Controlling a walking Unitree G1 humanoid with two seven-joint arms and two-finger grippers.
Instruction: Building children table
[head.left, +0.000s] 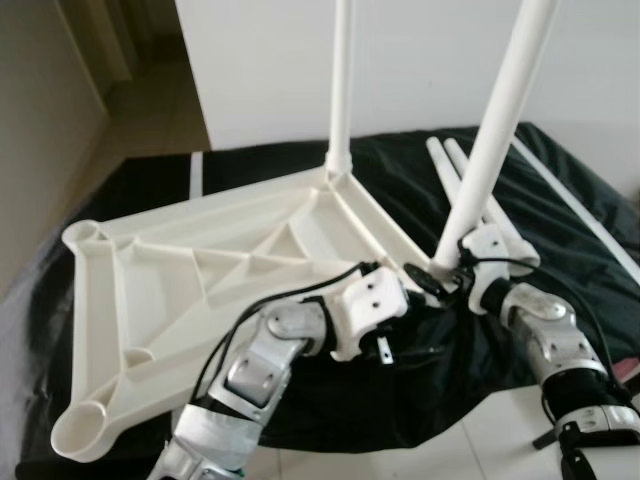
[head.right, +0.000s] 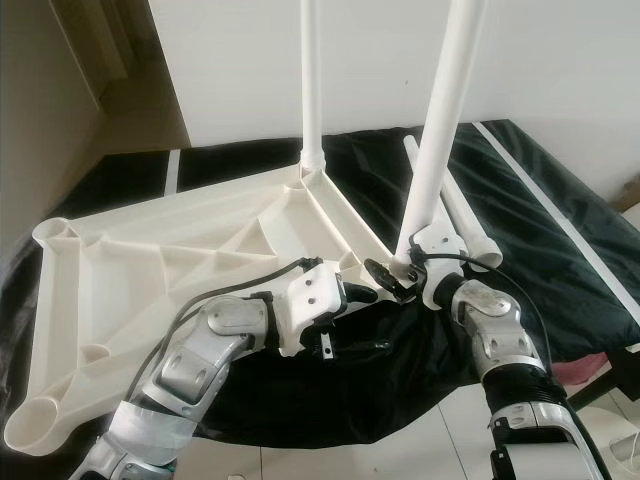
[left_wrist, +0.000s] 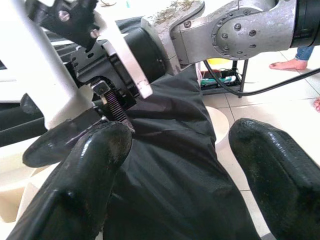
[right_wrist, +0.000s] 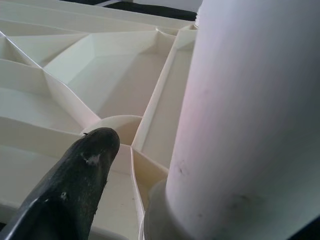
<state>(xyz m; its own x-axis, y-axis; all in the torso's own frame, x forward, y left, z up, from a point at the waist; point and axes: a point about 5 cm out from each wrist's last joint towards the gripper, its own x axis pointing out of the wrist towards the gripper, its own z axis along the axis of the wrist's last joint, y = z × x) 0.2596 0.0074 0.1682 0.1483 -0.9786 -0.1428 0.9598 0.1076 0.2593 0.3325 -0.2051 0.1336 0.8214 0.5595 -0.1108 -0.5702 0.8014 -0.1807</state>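
The white plastic table top (head.left: 170, 270) lies upside down on a black cloth, ribs facing up. One white leg (head.left: 340, 90) stands upright in the far corner socket. A second leg (head.left: 500, 120) stands tilted in the near right corner socket. My right gripper (head.left: 455, 265) is at this leg's base; in the right wrist view one finger (right_wrist: 75, 185) is clear of the leg (right_wrist: 240, 125). My left gripper (head.left: 412, 288) is open beside the same corner, its fingers (left_wrist: 85, 170) spread over the black cloth.
Two loose white legs (head.left: 470, 190) lie on the cloth (head.left: 560, 240) behind the right gripper. A white wall panel (head.left: 430, 60) stands behind the table top. Light floor tiles (head.left: 480, 440) lie in front. A person's bare foot (left_wrist: 290, 64) is on the floor nearby.
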